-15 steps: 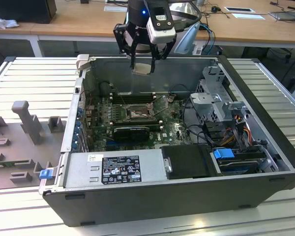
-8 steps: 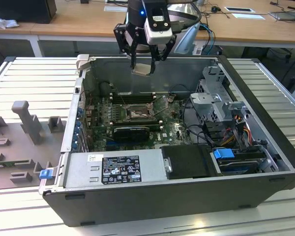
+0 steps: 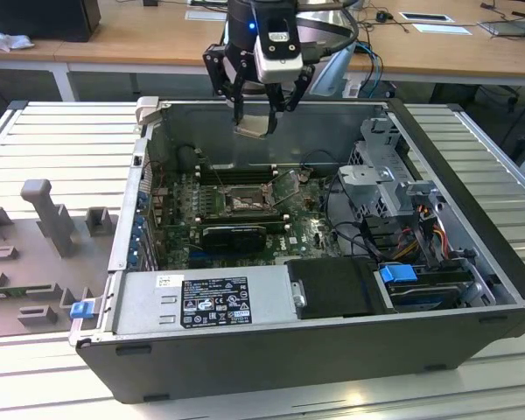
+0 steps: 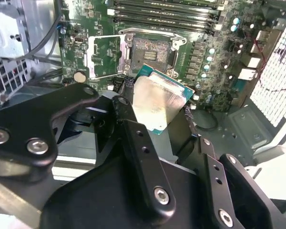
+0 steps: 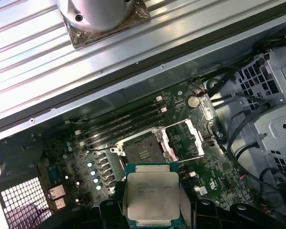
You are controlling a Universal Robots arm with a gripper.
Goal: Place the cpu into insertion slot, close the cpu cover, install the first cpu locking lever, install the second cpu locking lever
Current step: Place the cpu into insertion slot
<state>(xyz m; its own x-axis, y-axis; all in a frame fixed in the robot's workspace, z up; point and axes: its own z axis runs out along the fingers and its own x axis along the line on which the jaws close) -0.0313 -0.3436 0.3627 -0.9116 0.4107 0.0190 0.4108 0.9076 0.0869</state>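
**Chip gripped, socket well apart at six o'clock**

The jaws are clenched on the cpu (image 3: 253, 128) by opposite edges, up near the far rim of the computer case (image 3: 350, 350). In the exterior view the insertion slot (image 3: 245, 201) lies at about six o'clock from the chip, well apart and bare (the cpu cover (image 5: 167, 144) stands open beside it), so the chip is not yet seated
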